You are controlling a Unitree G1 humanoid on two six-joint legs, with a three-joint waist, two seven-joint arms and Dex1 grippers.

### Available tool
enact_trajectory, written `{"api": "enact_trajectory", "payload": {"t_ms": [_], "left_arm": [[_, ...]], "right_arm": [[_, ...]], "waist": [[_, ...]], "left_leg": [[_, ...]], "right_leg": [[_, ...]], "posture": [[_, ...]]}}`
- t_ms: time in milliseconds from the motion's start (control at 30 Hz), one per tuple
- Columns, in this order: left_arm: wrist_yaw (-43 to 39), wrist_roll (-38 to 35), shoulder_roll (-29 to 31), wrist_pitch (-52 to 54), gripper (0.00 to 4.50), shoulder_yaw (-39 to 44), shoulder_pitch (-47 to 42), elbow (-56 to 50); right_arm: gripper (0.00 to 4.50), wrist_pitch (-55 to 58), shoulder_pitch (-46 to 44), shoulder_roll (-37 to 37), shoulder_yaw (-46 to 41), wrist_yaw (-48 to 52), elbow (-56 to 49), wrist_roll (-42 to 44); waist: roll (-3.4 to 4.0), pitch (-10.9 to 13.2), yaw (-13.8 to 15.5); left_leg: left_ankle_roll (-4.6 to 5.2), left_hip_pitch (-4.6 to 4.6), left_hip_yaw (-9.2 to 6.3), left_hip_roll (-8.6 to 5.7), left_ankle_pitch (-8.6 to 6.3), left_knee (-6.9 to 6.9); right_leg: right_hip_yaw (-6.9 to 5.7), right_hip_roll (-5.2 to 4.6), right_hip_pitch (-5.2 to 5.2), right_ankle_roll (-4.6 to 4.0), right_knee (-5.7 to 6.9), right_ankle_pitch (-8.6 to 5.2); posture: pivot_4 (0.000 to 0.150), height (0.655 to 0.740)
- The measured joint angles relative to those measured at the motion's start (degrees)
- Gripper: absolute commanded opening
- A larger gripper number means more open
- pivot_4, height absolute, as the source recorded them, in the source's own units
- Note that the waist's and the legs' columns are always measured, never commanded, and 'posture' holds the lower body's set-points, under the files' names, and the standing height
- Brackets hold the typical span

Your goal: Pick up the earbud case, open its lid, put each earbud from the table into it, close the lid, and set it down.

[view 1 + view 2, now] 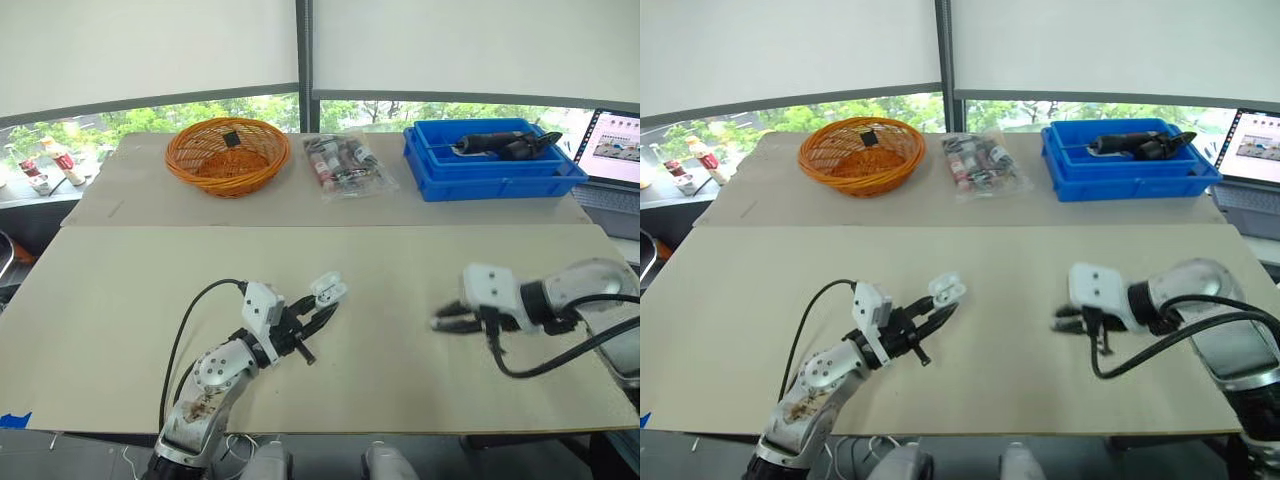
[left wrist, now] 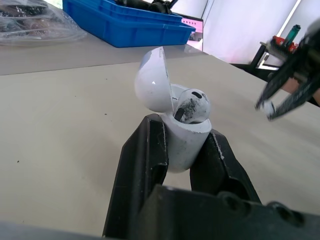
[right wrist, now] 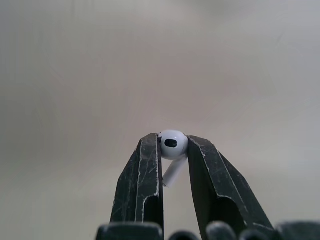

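Left wrist view: the left gripper (image 2: 182, 140) has its two black fingers clamped on the lower body of the white earbud case (image 2: 184, 152), one finger on each side. The case stands roughly upright between the fingertips, with its lid (image 2: 152, 80) swung open and leaning back on the hinge. One earbud (image 2: 192, 104) already sits in the case, its rounded head poking above the rim.

Off to this gripper's right and well apart from it, the right gripper (image 3: 172, 146) hangs over the table (image 1: 400, 260), pointing toward the left one. Its fingers are pinched on the second earbud (image 3: 172, 142). The white head is squeezed between the very tips, and the stem slants down into the gap behind them.

Far beyond both grippers, along the table's far side, stand an orange wicker basket (image 1: 227, 155), a clear plastic bag (image 1: 345, 165) of small items and a blue bin (image 1: 490, 165).
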Motion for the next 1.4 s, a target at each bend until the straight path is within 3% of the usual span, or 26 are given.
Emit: {"api": "enact_trajectory", "payload": {"t_ms": [167,433,700,1400], "left_arm": [[-1.7,-1.5,-1.1,-0.3,0.60,0.2,-3.7,1.5],[-5.2,-2.8,-1.4,-0.3,0.60,0.6,-9.7,6.2],[-6.7,-4.6,-1.9,0.1,0.60,0.8,-11.5,7.1],[-7.6,-4.3,-1.8,0.8,0.60,0.2,-10.9,7.5]], "right_arm": [[0.36,-0.1,1.1,15.6,-3.7,-13.0,-5.0,6.4],[0.36,2.8,2.8,27.6,-4.8,-27.9,-8.8,11.6],[0.36,-0.3,4.3,29.3,-1.5,-31.8,-9.0,9.5],[0.36,-23.8,7.6,25.7,4.9,-31.5,-0.1,-6.0]], "waist": [[0.00,0.0,0.6],[0.00,0.0,0.2],[0.01,0.0,-0.4],[0.01,0.0,-0.4]], "left_leg": [[-0.01,-0.13,-0.21,-0.05,0.00,0.06],[-0.02,-0.05,-0.27,-0.05,0.01,0.04],[-0.03,-0.05,-0.27,-0.05,0.02,0.03],[-0.03,-0.04,-0.24,-0.05,0.02,0.02]], "right_leg": [[-0.02,-0.06,-0.11,0.01,0.05,0.00],[-0.01,-0.01,-0.12,0.00,0.11,0.00],[-0.01,0.00,-0.13,0.00,0.09,0.00],[0.00,0.00,-0.12,0.00,0.08,0.00]], "posture": [[0.150,0.7400],[0.150,0.7400],[0.150,0.7400],[0.150,0.7400]]}}
